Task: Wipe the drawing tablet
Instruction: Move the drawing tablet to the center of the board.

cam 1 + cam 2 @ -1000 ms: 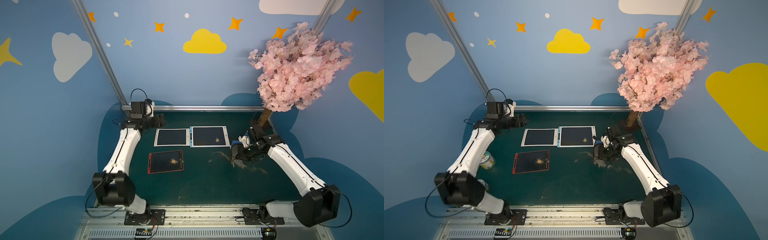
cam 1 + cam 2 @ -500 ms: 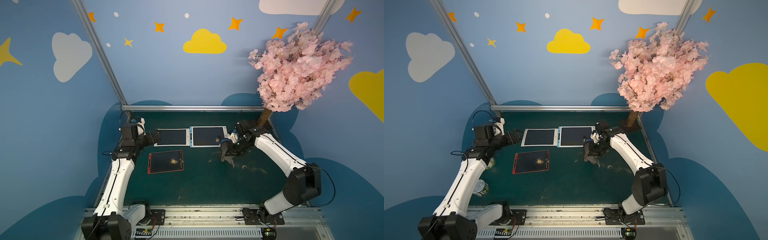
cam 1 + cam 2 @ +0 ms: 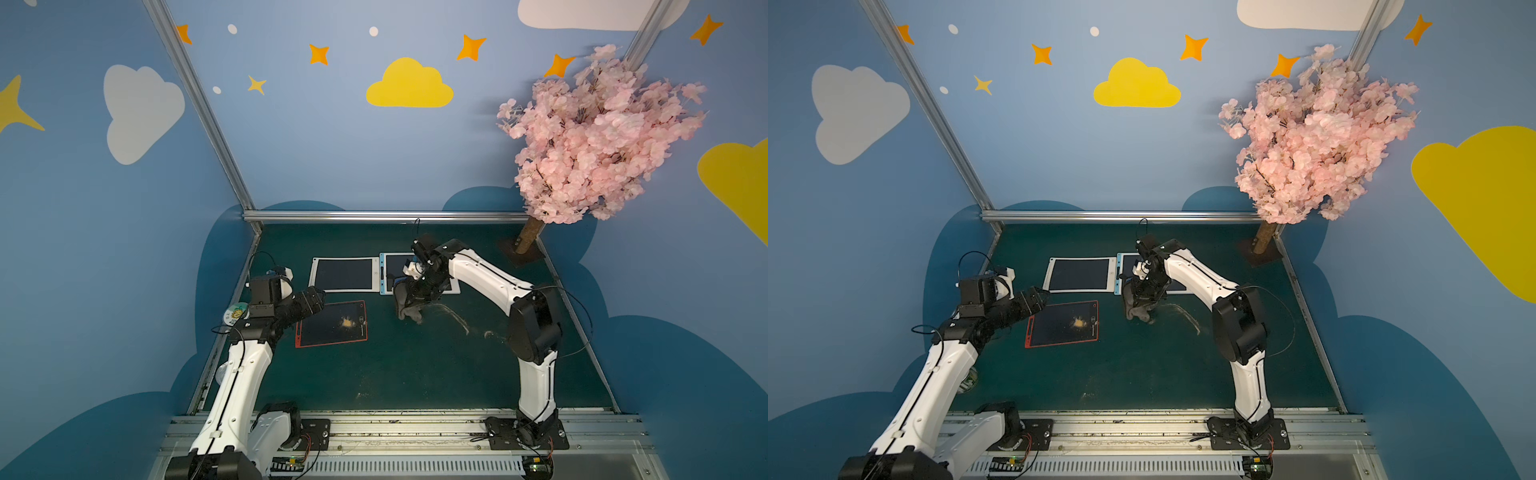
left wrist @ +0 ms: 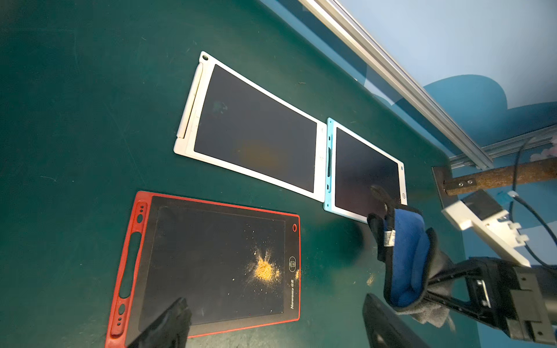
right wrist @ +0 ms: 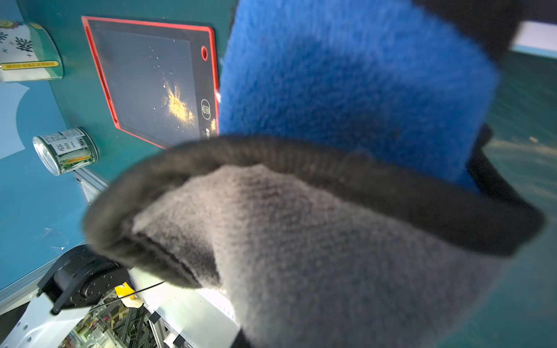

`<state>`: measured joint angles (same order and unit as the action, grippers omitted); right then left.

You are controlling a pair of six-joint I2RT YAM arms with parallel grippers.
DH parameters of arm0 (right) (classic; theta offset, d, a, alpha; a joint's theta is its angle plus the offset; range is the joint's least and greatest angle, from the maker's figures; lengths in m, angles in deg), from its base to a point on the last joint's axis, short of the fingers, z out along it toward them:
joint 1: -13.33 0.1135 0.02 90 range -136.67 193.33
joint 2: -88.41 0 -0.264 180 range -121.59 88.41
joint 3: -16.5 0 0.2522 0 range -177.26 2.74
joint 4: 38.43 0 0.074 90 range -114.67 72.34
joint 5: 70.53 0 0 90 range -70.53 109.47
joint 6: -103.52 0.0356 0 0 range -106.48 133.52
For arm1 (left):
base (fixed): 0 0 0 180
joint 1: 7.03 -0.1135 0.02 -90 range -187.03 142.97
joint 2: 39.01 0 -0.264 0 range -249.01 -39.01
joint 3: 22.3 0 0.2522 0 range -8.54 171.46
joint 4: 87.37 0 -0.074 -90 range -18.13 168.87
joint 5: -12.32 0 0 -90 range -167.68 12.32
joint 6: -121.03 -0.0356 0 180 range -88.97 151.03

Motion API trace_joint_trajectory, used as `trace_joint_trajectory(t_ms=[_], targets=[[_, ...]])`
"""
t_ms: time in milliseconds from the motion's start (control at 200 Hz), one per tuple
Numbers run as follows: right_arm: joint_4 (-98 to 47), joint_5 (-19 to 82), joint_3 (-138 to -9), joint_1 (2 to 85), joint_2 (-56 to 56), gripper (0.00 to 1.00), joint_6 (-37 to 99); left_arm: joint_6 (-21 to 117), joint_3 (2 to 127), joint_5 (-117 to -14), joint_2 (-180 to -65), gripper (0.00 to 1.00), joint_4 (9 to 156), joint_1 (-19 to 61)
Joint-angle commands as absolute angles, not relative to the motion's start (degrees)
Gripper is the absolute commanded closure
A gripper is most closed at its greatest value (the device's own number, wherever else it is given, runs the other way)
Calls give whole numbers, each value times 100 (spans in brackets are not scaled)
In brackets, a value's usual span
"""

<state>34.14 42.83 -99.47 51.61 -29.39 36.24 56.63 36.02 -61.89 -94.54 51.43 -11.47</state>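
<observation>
Left wrist view: cloth [image 4: 404,256] clamped beside powdered red-framed tablet [image 4: 211,256]

Jaws of the left gripper [image 4: 274,302] are held apart, empty, above that tablet's left side. It is laid on the mat [image 4: 75,120], yellow powder [image 4: 265,269] scattered on its screen. Farther back, the cloth is pinched in the right gripper [image 4: 437,284] by the blue-framed tablet's [image 4: 361,171] near corner; a white-framed tablet [image 4: 256,129] is butted alongside.
</observation>
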Motion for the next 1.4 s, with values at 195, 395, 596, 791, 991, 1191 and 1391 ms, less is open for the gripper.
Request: trace_joint_trajectory(t_ms=[195,395,596,791,991,1191,1391], targets=[[3699,4462,-10463,5622,-3595,100,3663,5985,3547,-5764,-9835,39,4623,-1297],[3627,4544,-10394,5855,-3754,100,3545,6399,3468,-6477,-9989,24,4478,-1520],[3493,4535,-10197,5931,-3763,100,3461,6683,3406,-6661,-10515,23,4537,-1781],[3221,4574,-9726,5952,-3589,100,3432,6843,3501,-6490,-11295,25,4736,-2111],[2953,4703,-9366,6004,-3528,100,3473,6746,3693,-7024,-11800,25,5028,-2135],[2878,4616,-9255,6015,-3457,100,3483,6602,4068,-7064,-12565,25,5029,-2144],[2777,4336,-9065,5952,-3257,100,3626,6552,4367,-6841,-13138,25,5167,-2142]])
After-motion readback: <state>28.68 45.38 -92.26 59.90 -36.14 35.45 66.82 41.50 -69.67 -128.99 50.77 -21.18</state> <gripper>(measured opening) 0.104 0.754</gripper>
